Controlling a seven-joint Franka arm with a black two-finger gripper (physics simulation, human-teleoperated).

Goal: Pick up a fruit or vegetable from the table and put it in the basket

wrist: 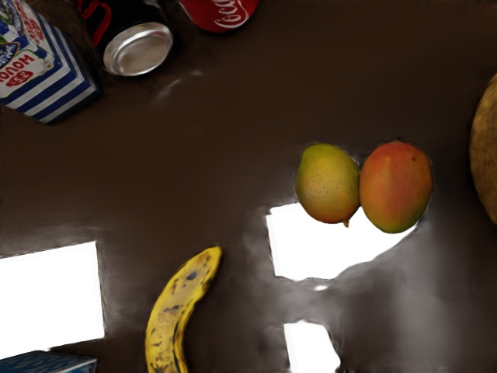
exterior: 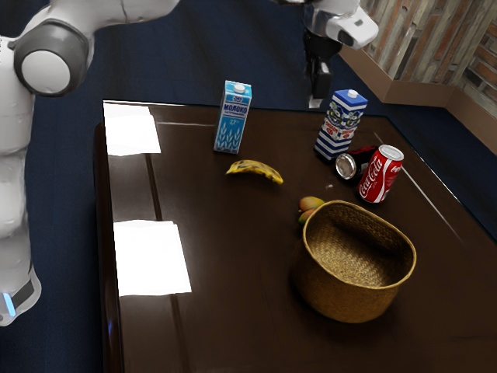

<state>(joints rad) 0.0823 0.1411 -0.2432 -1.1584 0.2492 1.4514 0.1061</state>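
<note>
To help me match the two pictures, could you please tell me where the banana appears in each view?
Exterior view: the banana lies near the middle, by the blue carton.
Wrist view: the banana lies between that carton and the two mangoes.
Shared landmark: the mangoes, near the basket.

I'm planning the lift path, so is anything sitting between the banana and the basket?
Yes: the greener mango and the redder mango lie side by side between the banana and the basket. The basket's wall rises beyond them, so the banana would probably need lifting over all three.
</note>
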